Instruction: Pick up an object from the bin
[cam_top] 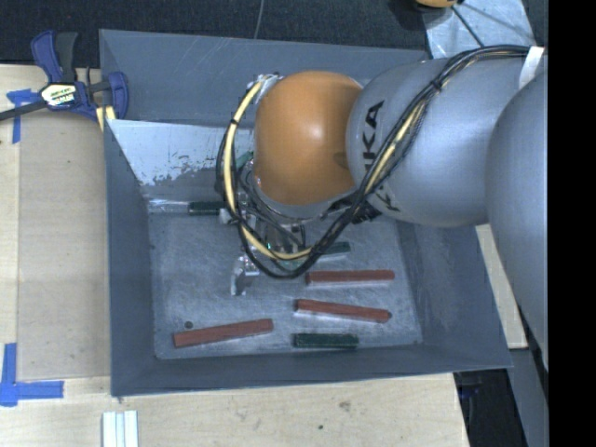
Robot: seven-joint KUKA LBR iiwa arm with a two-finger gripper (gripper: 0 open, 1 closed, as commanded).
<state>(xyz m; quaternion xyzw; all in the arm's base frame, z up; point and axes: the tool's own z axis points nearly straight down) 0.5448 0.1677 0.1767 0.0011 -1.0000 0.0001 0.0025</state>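
Grey metal: bin (126,250), its floor mostly bare; I reach in from the view's right.
Orange: the cover (303,138) on my wrist, looped with cables (279,266); it hides much of what lies under me.
Gripper (243,277): low over the floor, toward the middle of the bin, over a bare patch and, as far as I can see, touching none of the sticks.
Gripper state: I cannot tell whether it is spread or pressed together; I see nothing in it.
Nearest thing: long brown stick (223,332), flat on the floor, near my gripper on the view's lower side, apart from it.
To the view's right of my gripper: top brown stick (349,275), level with it, and mid brown stick (343,311), a little lower.
Lower right of my gripper: green stick (325,341), dark, beside the bin's near wall.
Upper left of my gripper: far green stick (203,209), near the back wall.
Step, as I judge it: the approach; nothing is picked yet.
Next move calls for: choosing one stick, likely the long brown one; shifting over its middle, turning to cross its narrow side, then going down to the floor before closing.
Risk, as I judge it: the sticks lie flat and thin, so a shallow descent may close on nothing.
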